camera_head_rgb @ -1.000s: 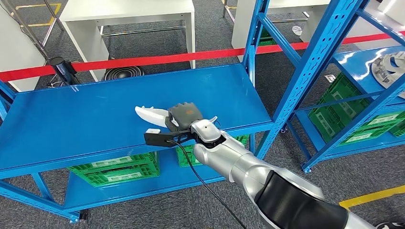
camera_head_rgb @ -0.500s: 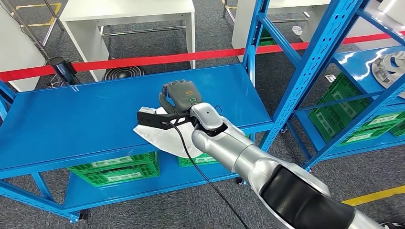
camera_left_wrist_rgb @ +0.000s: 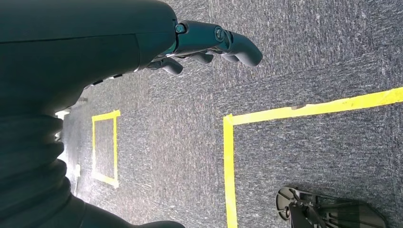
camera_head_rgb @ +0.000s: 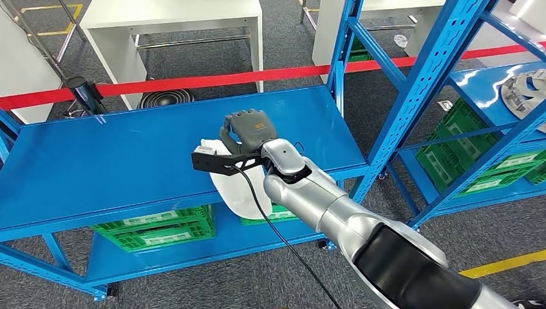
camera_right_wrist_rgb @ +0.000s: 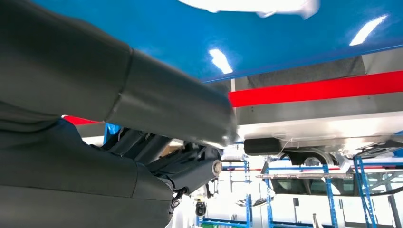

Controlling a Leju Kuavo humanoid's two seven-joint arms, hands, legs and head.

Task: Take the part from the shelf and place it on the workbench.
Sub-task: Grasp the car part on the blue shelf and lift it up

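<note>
One wide blue tabletop (camera_head_rgb: 116, 161) takes most of the head view, and it is the landmark for all the rest. Behind the tabletop a red tape barrier (camera_head_rgb: 193, 82) runs across, and to its right side stands the blue shelf (camera_head_rgb: 496, 96) with a grey metal part (camera_head_rgb: 525, 93) lying on it. Under the tabletop there are green crates (camera_head_rgb: 161, 228).

The silver right arm (camera_head_rgb: 315, 206) reaches over the front edge of the tabletop. The white part (camera_head_rgb: 238, 187) lies at this front edge, with its near end hanging out past the edge, so I judge it is not yet safely placed. The right hand (camera_head_rgb: 248, 129) sits over the far end of the part; its fingers are opening, and it seems to be letting go of the part, though the contact itself is hidden.

To do this step well, the hand should push or carry the part further onto the tabletop, lower it flat, and only then let go fully, otherwise it may tip off.

The left hand (camera_left_wrist_rgb: 209, 45) hangs above the carpet floor (camera_left_wrist_rgb: 309, 57), fingers loosely curled and holding nothing.
</note>
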